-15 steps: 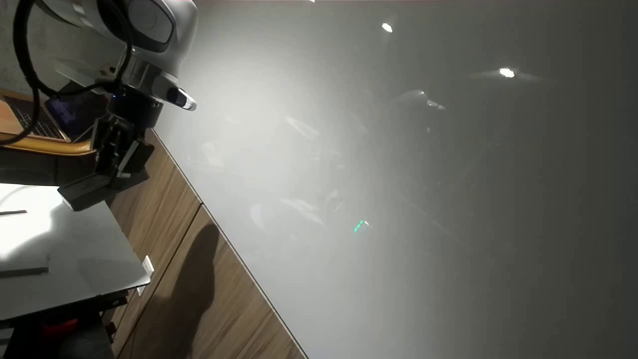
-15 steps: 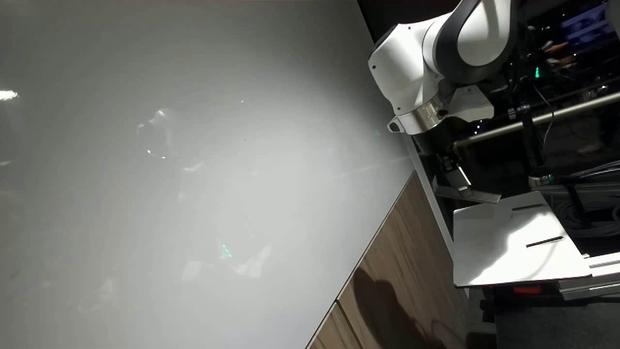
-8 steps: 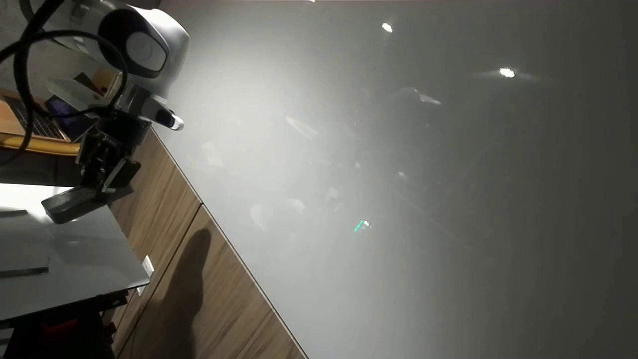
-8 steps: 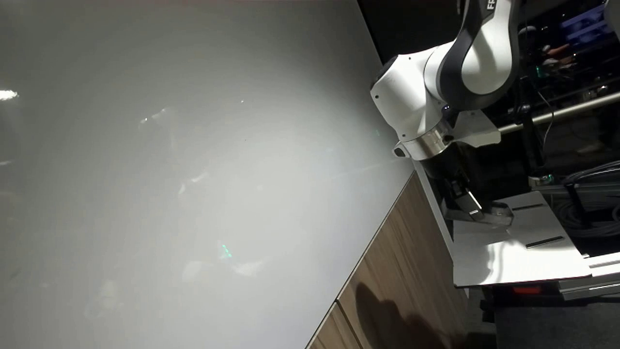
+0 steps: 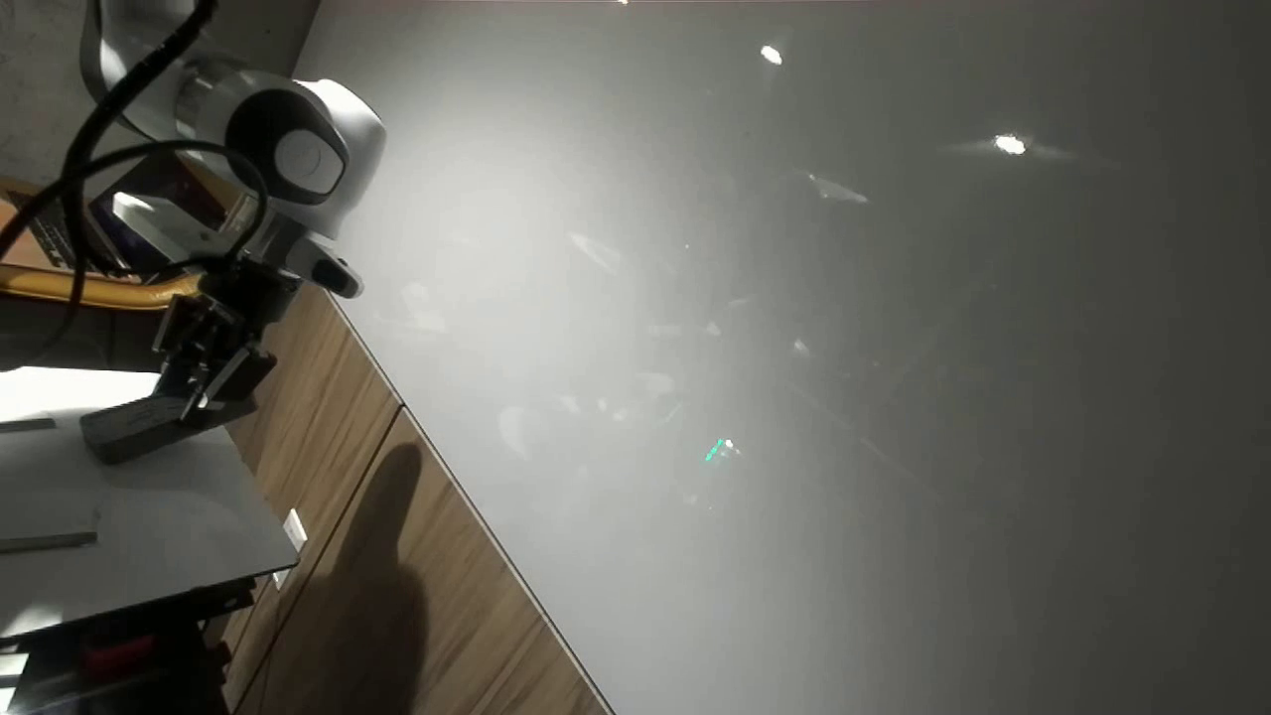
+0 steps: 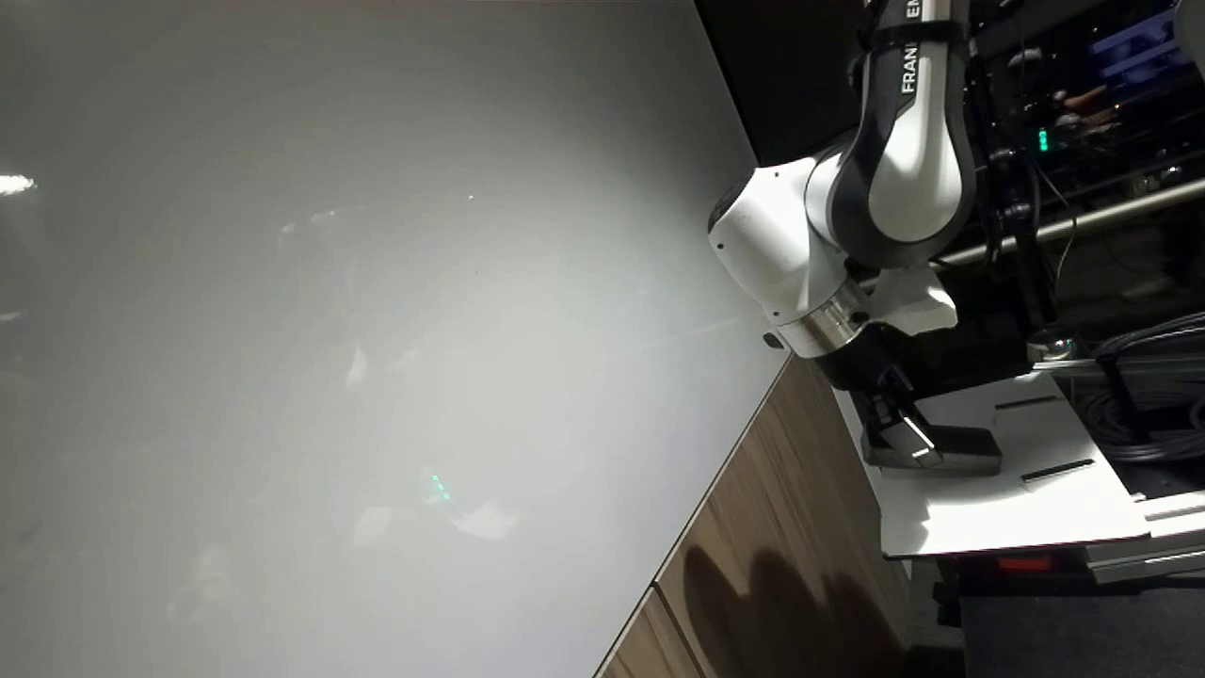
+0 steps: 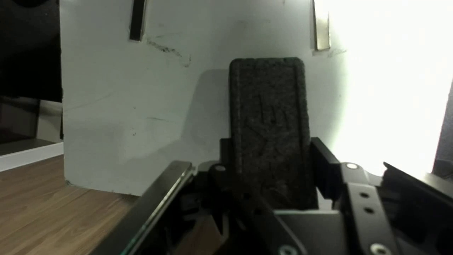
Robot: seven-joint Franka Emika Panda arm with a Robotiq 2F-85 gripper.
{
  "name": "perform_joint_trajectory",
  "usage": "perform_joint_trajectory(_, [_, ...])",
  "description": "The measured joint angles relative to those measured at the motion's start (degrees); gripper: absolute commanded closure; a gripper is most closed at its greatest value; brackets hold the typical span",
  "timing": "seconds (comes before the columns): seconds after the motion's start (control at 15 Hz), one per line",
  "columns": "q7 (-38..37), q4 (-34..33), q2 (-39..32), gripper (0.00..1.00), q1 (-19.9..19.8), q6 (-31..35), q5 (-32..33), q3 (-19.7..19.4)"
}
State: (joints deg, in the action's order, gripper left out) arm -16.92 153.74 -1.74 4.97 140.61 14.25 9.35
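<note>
One white worktop [image 7: 116,138]; over it, one dark block [image 7: 270,92] and one hand [image 7: 271,152] on one robot arm [image 6: 772,240]; on it, two narrow strips [image 6: 1058,470]; beside it, two wood-grain panels [image 5: 487,606]; beyond it in an exterior view, one laptop [image 5: 45,236].

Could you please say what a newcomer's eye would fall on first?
Probably the broad glossy grey surface filling most of both exterior views, with a white robot arm at one side. In the wrist view, the dark grey rectangular felt-like block clamped in the black jointed gripper stands out against a white flat board.
</note>
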Motion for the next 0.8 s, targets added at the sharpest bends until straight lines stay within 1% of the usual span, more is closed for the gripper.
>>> perform_joint_trajectory(0.4, [-0.09, -2.98, -2.39, 0.71, 0.85, -0.09, 0.00, -0.13])
perform_joint_trajectory(0.67, [-0.09, -4.07, -3.53, 0.71, 1.24, -0.16, 0.00, -0.94])
perform_joint_trajectory(0.73, [-0.09, -4.30, -3.83, 0.62, 1.25, -0.16, 0.01, -1.26])
perform_joint_trajectory(0.8, [-0.09, -4.56, -4.14, 0.21, 1.25, -0.16, 0.05, -1.60])
